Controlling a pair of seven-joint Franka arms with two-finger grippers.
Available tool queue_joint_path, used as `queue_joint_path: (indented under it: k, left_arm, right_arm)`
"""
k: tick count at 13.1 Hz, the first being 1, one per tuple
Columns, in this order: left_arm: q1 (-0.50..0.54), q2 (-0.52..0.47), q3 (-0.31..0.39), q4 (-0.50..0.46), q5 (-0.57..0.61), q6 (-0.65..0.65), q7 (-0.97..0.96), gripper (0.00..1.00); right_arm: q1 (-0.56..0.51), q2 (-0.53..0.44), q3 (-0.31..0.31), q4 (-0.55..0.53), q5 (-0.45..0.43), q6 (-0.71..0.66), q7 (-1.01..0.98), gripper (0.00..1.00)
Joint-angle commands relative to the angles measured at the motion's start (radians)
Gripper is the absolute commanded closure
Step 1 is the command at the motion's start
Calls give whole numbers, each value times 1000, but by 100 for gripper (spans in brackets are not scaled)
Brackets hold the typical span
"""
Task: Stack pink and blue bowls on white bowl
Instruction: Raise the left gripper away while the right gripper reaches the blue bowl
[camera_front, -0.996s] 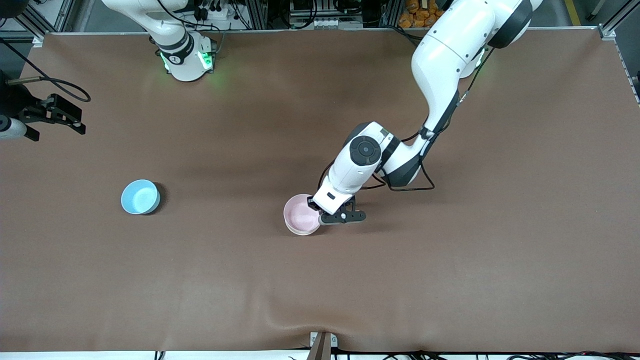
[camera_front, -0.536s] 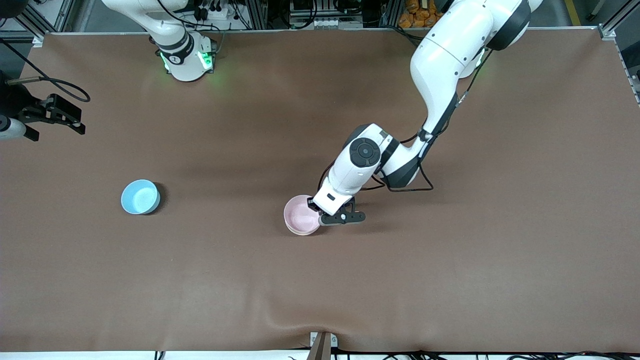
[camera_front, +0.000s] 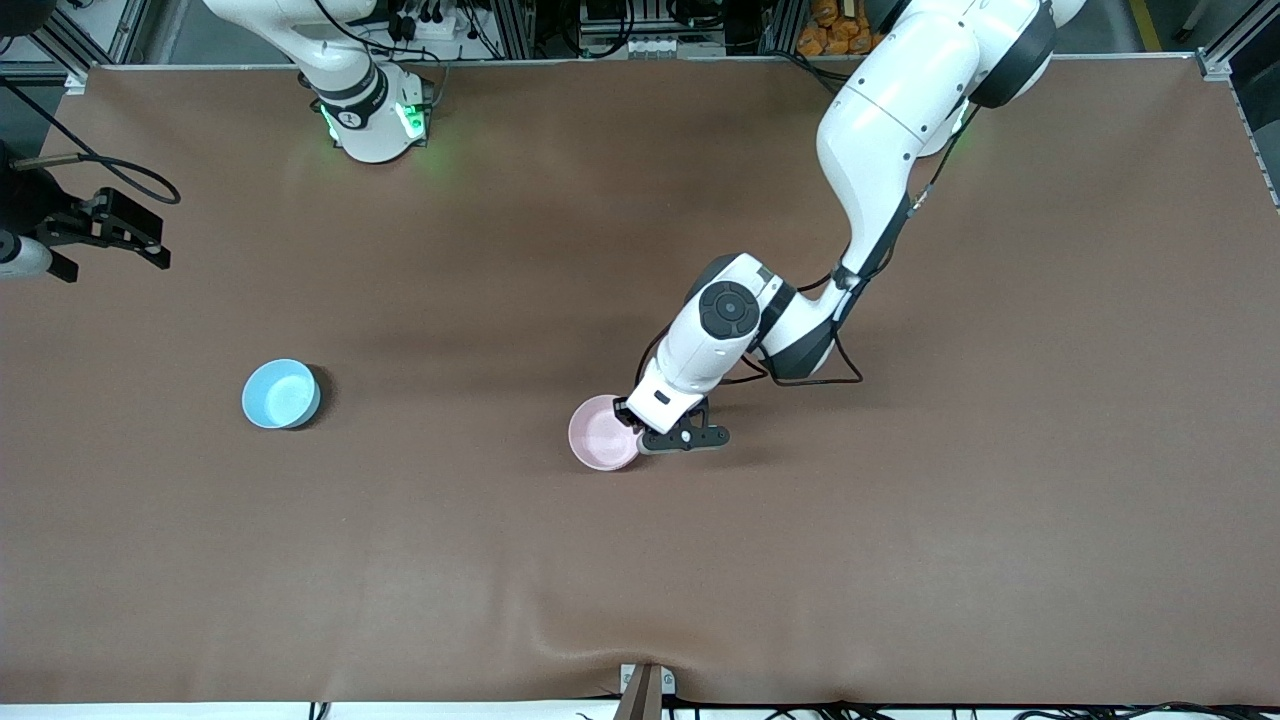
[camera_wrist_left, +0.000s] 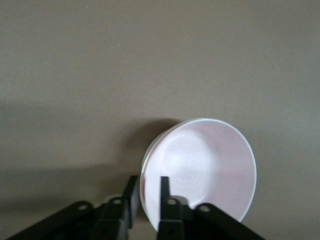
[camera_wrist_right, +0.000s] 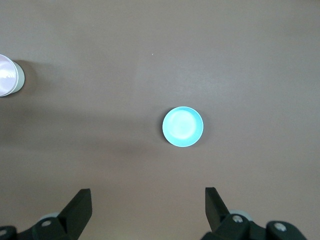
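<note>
The left end effector (camera_front: 638, 432) is opening at the rim of the pink bowl (camera_front: 602, 446), low at the centre of the front view and nested in the white bowl (camera_wrist_left: 148, 156), whose edge peeks out beneath it in the left wrist view. This first stacking step looks nearly done; the fingers are starting to let go. The blue bowl (camera_front: 281, 394) sits on the table (camera_front: 900, 560) at mid-left. The right end effector (camera_front: 100, 232), released, waits at the upper-left edge.

White arms (camera_front: 880, 130), blk joints & cables
</note>
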Motion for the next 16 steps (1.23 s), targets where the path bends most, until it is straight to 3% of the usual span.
queue_joint_path:
  k: [1,4,7,13,14,16]
  left_arm:
    - [3,-32,8,17,31,-60,-16,0]
    - [87,-182,5,14,32,-285,-10,0]
    - [194,-339,5,14,32,-491,-3,0]
    - [389,-578,3,12,29,-824,174,0]
    - [423,-610,2,8,29,-876,191,0]
    - [497,-659,2,-4,28,-934,308,0]
  right_arm:
    - [-7,-8,-6,0,18,-10,-5,0]
    - [-8,-5,-6,2,16,2,-8,0]
    - [-91,70,-7,25,26,54,-5,0]
    - [-148,232,-15,35,-22,73,-11,0]
    - [-151,263,-15,19,-19,88,-9,0]
    - [-183,277,-15,-107,-10,245,-11,0]
